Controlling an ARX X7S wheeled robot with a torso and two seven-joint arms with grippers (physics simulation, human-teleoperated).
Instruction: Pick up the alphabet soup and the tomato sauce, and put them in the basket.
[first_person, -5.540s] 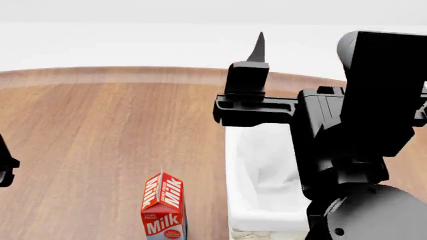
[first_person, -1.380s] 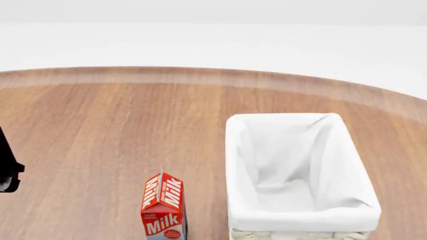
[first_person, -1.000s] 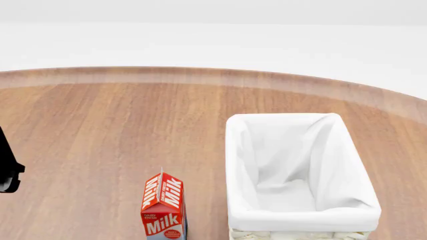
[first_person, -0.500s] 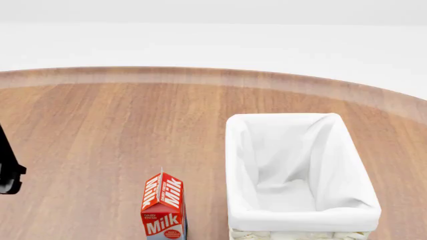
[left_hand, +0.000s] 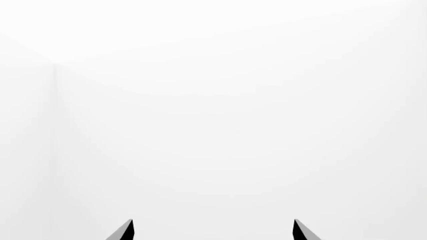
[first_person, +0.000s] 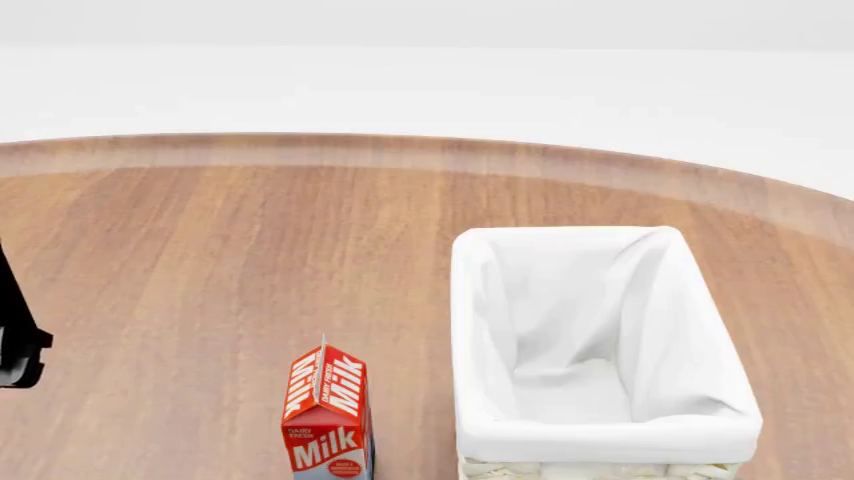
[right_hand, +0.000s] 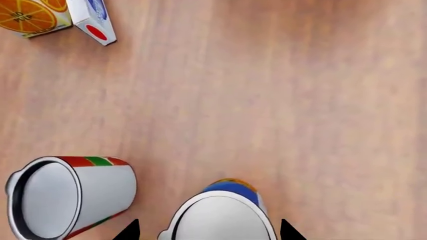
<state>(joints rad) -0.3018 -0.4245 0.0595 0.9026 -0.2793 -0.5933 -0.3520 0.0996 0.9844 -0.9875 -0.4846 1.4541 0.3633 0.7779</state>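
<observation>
Your right gripper hangs spread above the alphabet soup.

Its fingers straddle the can without touching, the tomato sauce just beside it on the table. The left gripper (facing blank white) has its fingers apart, holding nothing. The basket stands right of the milk carton.

wood table | basket, milk carton, alphabet soup, tomato sauce

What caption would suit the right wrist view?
Right gripper open above the alphabet soup, with the tomato sauce standing beside it on the wooden table.
</observation>
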